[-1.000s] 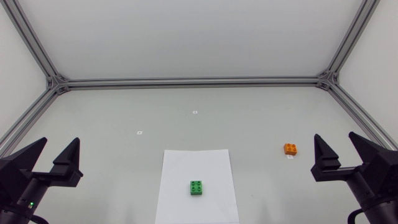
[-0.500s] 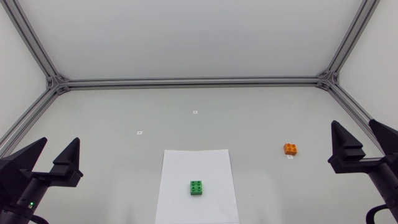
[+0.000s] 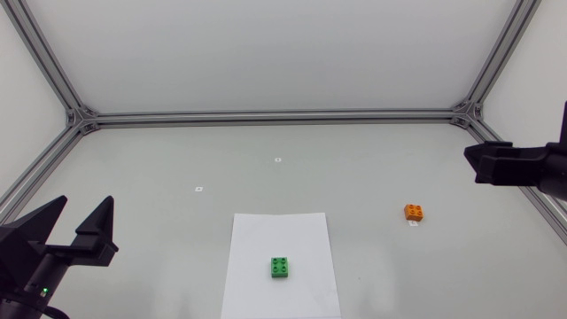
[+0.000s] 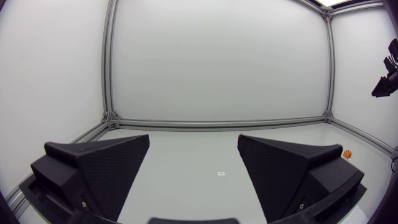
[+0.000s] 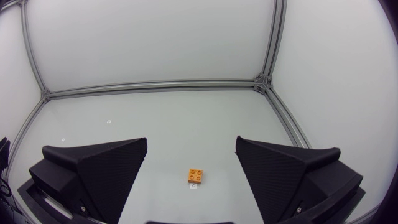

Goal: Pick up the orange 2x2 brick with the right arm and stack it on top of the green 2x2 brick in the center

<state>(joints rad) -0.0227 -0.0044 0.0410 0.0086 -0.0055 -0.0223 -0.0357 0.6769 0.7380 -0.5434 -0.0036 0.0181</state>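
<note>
Two grippers spread wide and empty: left gripper (image 3: 86, 204) at the left edge of the table (image 3: 354, 159), right gripper (image 5: 191, 142) over its right edge. Near that right edge, the orange brick (image 3: 413, 212); toward the front edge, the green brick (image 3: 280, 267) on the paper (image 3: 266, 235).

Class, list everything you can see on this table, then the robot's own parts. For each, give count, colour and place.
orange brick: one, orange, on the table's right side.
green brick: one, green, on the paper sheet.
paper sheet: one, white, lying flat at the table's near centre.
small markers: three, white, spread over the table, one right beside the orange brick.
table: one, pale grey.
left gripper: one, black, open and empty, at the near left.
right gripper: one, black, open and empty, at the right edge, looking down on the orange brick.
</note>
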